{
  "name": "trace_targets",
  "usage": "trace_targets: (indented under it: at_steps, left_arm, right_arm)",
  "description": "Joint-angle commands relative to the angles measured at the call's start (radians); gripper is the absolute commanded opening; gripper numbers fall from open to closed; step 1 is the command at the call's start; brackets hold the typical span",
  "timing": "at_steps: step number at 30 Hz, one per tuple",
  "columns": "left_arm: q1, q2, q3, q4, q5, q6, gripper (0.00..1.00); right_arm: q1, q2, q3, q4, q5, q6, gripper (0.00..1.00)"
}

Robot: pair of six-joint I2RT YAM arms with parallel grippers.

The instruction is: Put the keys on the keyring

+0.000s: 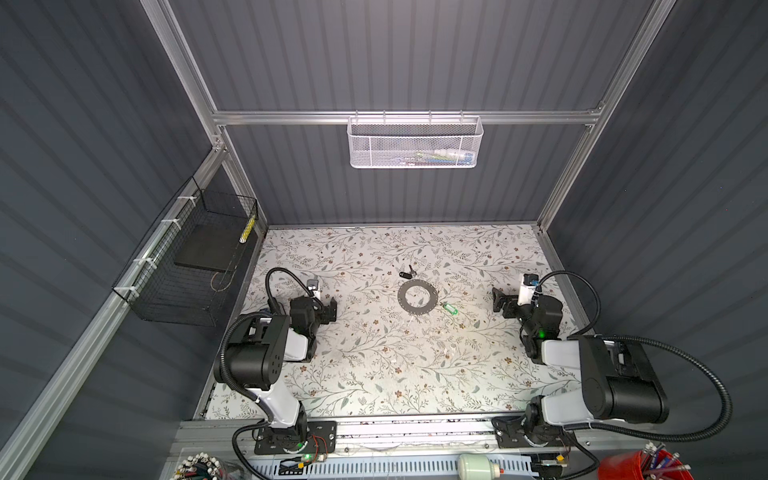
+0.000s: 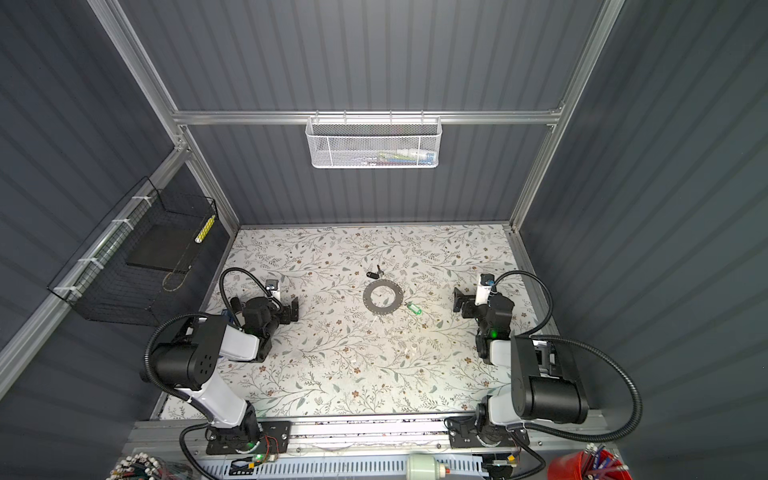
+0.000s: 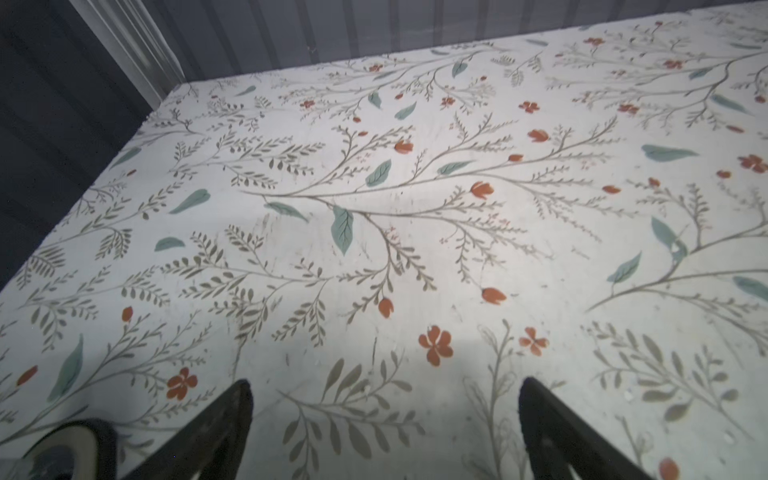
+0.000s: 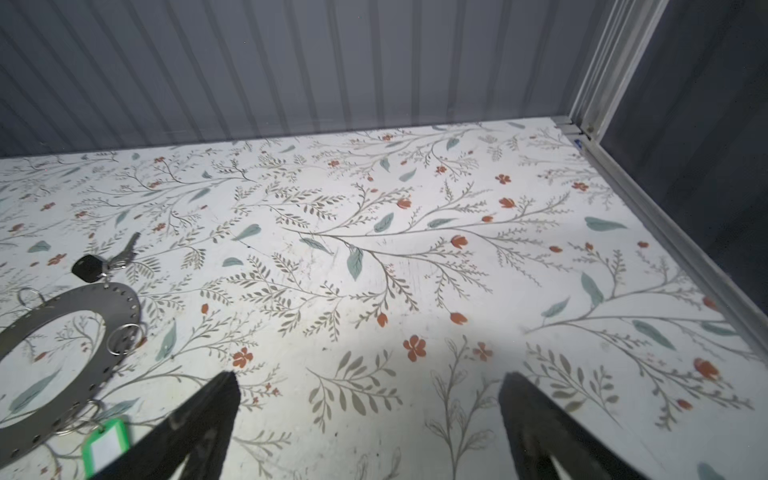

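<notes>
Hanging low over the floral table [image 1: 374, 365] with jaws spread wide and nothing pinched: left gripper [image 1: 331, 309] [image 3: 384, 401]. Same deal for right gripper [image 1: 498, 300] [image 4: 370, 395], fingers far apart, gripping nothing. Sitting flat mid-table, between the two and well apart from both: keyring [image 1: 417, 308] [image 4: 120, 303]. Lying right at its far rim, black-headed key [image 1: 405, 274] [image 4: 87, 266]. Tucked against the rim on the right arm's side, green tag [image 1: 448, 308] [image 4: 104, 444]. Can't read anything on the tag's white insert [image 4: 103, 451], too blurry.
</notes>
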Motion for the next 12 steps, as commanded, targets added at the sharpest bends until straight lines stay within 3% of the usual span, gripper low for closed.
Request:
trace_targets:
  at_steps: [1, 4, 12]
  left_arm:
    - [0.004, 0.011, 0.03, 0.054, 0.013, -0.02, 1.0]
    - [0.004, 0.009, 0.056, -0.01, 0.018, -0.02, 1.0]
    - [0.004, 0.014, 0.077, -0.039, -0.007, -0.025, 1.0]
  right_arm:
    - [0.005, 0.024, -0.019, 0.151, -0.067, -0.011, 0.99]
    - [0.013, -0.001, 0.012, 0.05, -0.052, -0.02, 0.99]
    - [0.012, 0.008, 0.024, 0.042, -0.034, -0.016, 0.99]
